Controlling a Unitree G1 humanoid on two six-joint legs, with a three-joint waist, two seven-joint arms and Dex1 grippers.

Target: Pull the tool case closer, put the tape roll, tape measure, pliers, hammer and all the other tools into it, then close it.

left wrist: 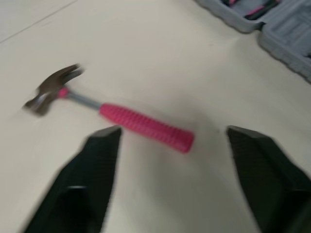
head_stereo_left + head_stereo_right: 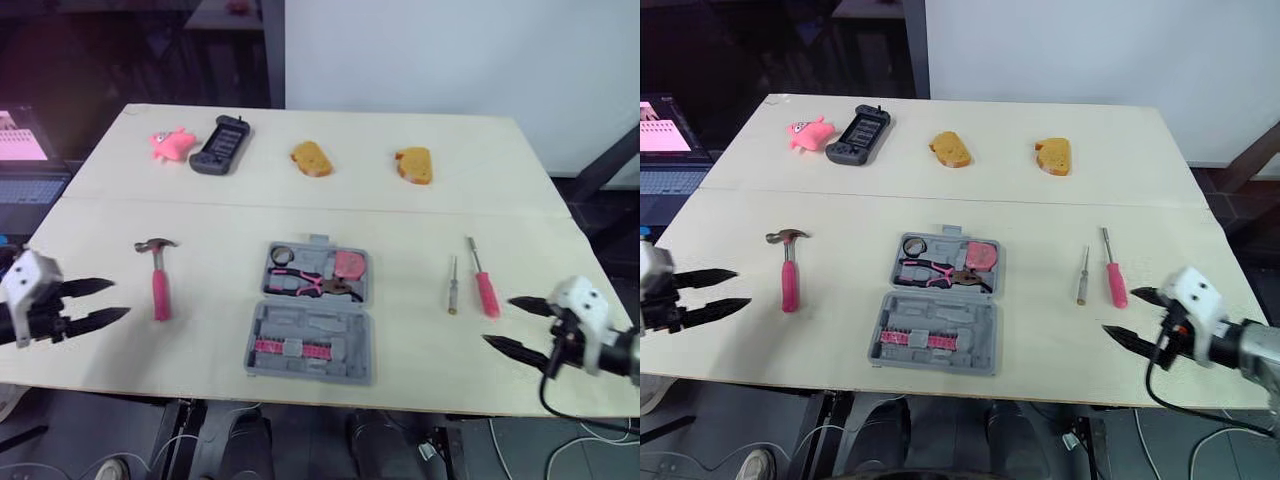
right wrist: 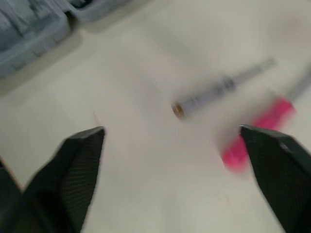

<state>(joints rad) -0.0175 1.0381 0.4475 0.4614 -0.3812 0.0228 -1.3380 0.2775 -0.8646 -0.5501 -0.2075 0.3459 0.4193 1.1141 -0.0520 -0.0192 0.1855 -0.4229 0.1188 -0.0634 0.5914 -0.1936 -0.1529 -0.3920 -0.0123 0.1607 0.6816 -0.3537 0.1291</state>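
The grey tool case (image 2: pixel 312 350) lies open near the table's front middle, its upper half holding a tape roll (image 2: pixel 281 255), pink-handled pliers (image 2: pixel 312 285) and a pink tape measure (image 2: pixel 349 265). A pink-handled hammer (image 2: pixel 158 280) lies left of the case. Right of the case lie a pink-handled screwdriver (image 2: pixel 482 280) and a slim grey screwdriver (image 2: pixel 453 285). My left gripper (image 2: pixel 98 303) hovers open at the front left, just short of the hammer handle (image 1: pixel 146 127). My right gripper (image 2: pixel 515 325) is open at the front right, near the screwdrivers (image 3: pixel 218 90).
At the back of the table (image 2: pixel 420 205) lie a pink pig toy (image 2: pixel 170 144), a dark handheld device (image 2: pixel 220 145) and two pieces of bread (image 2: pixel 311 158) (image 2: pixel 414 165). A laptop (image 2: pixel 25 170) sits off the table's left edge.
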